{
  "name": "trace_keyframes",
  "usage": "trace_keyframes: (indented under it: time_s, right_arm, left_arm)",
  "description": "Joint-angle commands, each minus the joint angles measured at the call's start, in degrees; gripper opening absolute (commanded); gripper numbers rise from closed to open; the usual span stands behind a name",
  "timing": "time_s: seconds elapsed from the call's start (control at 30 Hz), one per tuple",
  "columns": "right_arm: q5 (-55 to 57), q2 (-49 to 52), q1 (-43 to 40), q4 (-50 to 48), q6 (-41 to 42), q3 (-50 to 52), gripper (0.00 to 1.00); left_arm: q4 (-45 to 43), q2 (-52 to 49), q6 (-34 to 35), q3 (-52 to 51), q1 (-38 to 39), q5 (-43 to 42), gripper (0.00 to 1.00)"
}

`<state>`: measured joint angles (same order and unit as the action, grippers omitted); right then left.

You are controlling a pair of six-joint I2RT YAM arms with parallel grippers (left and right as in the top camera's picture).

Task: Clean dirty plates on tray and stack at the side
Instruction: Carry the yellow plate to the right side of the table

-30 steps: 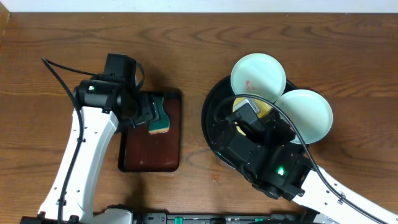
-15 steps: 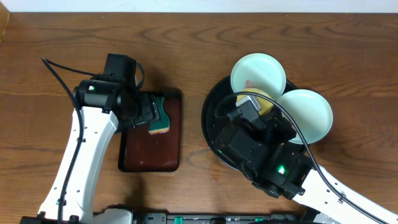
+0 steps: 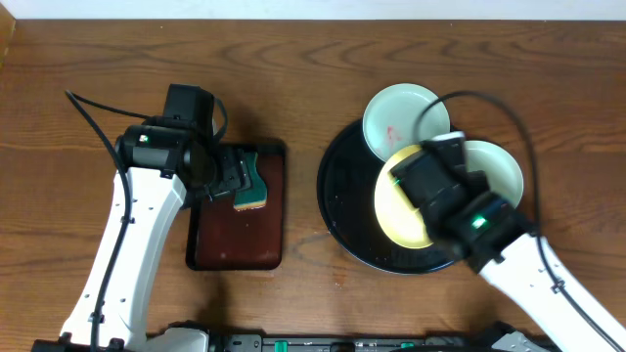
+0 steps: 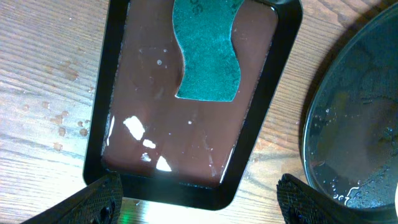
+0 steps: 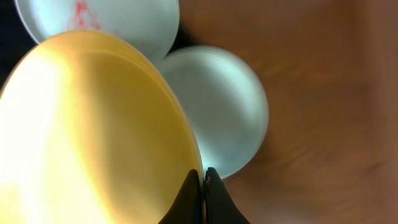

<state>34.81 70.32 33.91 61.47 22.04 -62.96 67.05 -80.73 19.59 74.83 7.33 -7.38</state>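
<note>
Brown wood-grain finish, smooth with a low satin sheen, across the tabletop [image 3: 78, 88]. Dark-brown glossy floor inside a black glossy rim on the small rectangular tray [image 4: 155, 106], wet-looking, with bright highlights. Green abrasive face, matt and rough, on the sponge [image 4: 208, 56]; yellow foam-like layer along its edge. Black high-gloss surface, beaded with water droplets, on the round tray [image 4: 348, 143]. Smooth glazed-looking gloss on the yellow plate [image 3: 393, 210], the smeared mint-white plate [image 3: 396, 112] and the second mint-white plate [image 3: 501, 176]. White glossy shells and matt black housings on the left arm [image 3: 122, 254] and right arm [image 3: 553, 288].
</note>
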Motion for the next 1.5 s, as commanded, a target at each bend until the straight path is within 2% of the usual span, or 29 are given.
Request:
trace_keyframes:
  time_s: [0.0, 0.13, 0.37, 0.53, 0.63, 0.93, 1.07, 1.27, 1.3, 1.37, 1.47]
  right_arm:
    - [-17.8, -3.0, -10.5, -0.1, 2.8, -0.8, 0.01]
    - [-27.1, -5.6, -26.5, -1.7, -1.5, -0.8, 0.01]
    - [-39.0, -4.3, -54.6, -4.9, -1.5, -0.8, 0.01]
    - [-42.2, -1.4, -68.6, -9.6, -0.8, -0.8, 0.01]
    - [-41.8, 1.6, -74.0, -10.9, 1.9, -0.8, 0.01]
    - [-35.6, 14.4, -81.4, -18.0, 3.8, -0.8, 0.01]
    - [-35.7, 21.2, -81.4, -20.8, -2.8, -0.8, 0.01]
    - [-35.4, 27.3, -81.0, -21.1, -5.7, -0.8, 0.01]
    - [-36.2, 27.1, -80.9, -21.5, -6.6, -0.8, 0.04]
    - [-40.5, 25.8, -80.9, -22.2, -7.6, -0.8, 0.31]
    - [-48.2, 22.0, -80.2, -22.2, -8.1, -0.8, 0.43]
  left_arm:
    - [0.2, 0.2, -0.1, 0.3, -0.2, -0.1, 0.80]
    - [0.1, 0.2, -0.1, 0.3, -0.2, -0.1, 0.80]
    - [0.1, 0.2, -0.1, 0.3, -0.2, -0.1, 0.80]
    - [0.1, 0.2, -0.1, 0.3, -0.2, -0.1, 0.81]
    - [0.1, 0.2, -0.1, 0.3, -0.2, -0.1, 0.80]
    - [0.1, 0.2, -0.1, 0.3, -0.2, -0.1, 0.80]
    - [0.1, 0.2, -0.1, 0.3, -0.2, -0.1, 0.80]
    - [0.1, 0.2, -0.1, 0.3, -0.2, -0.1, 0.80]
    - [0.1, 0.2, -0.1, 0.3, -0.2, -0.1, 0.80]
    - [0.1, 0.2, -0.1, 0.3, -0.2, -0.1, 0.80]
    - [0.1, 0.2, -0.1, 0.3, -0.2, -0.1, 0.80]
